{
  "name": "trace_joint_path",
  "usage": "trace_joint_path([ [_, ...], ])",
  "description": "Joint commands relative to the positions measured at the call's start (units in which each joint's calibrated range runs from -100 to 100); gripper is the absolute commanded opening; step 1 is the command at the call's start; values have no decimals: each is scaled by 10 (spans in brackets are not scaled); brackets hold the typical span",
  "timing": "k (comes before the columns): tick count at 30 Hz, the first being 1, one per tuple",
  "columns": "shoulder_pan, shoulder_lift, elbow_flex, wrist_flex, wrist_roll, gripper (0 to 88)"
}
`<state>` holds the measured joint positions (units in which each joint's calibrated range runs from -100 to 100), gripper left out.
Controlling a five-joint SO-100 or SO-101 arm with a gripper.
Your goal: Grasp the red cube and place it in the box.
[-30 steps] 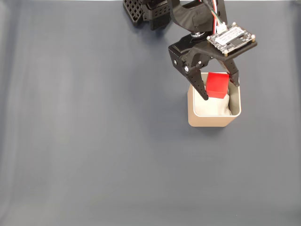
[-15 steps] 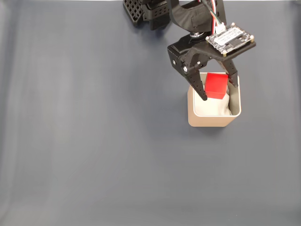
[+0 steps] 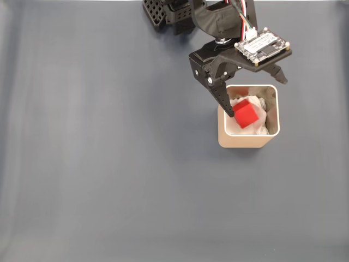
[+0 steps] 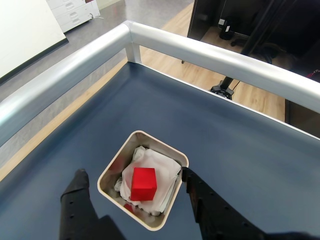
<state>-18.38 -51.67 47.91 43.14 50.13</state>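
Red cube [image 3: 246,115] lies tilted on white padding [image 4: 159,165] inside box [image 3: 245,141]. Gripper [image 3: 256,96] above, fingers spread wide, holding nothing.

Matte black plastic arm; pincer [image 3: 256,96] with two tapered black fingers, silver screws; pale circuit board on wrist; red, white, black wires above board; perforated black base.

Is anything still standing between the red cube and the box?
Nothing visible does. The cube already lies on the white padding inside the box, and the gripper is open above it, its fingers spread to either side of the box.
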Motion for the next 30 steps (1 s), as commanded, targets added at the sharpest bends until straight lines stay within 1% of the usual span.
trace_joint_path([
  [1,4,-14,-1,-13,1,458],
  [26,5,-17,0,-22,3,459],
  [28,6,-18,0,-23,1,440],
  [30,8,-19,0,-23,-3,368],
])
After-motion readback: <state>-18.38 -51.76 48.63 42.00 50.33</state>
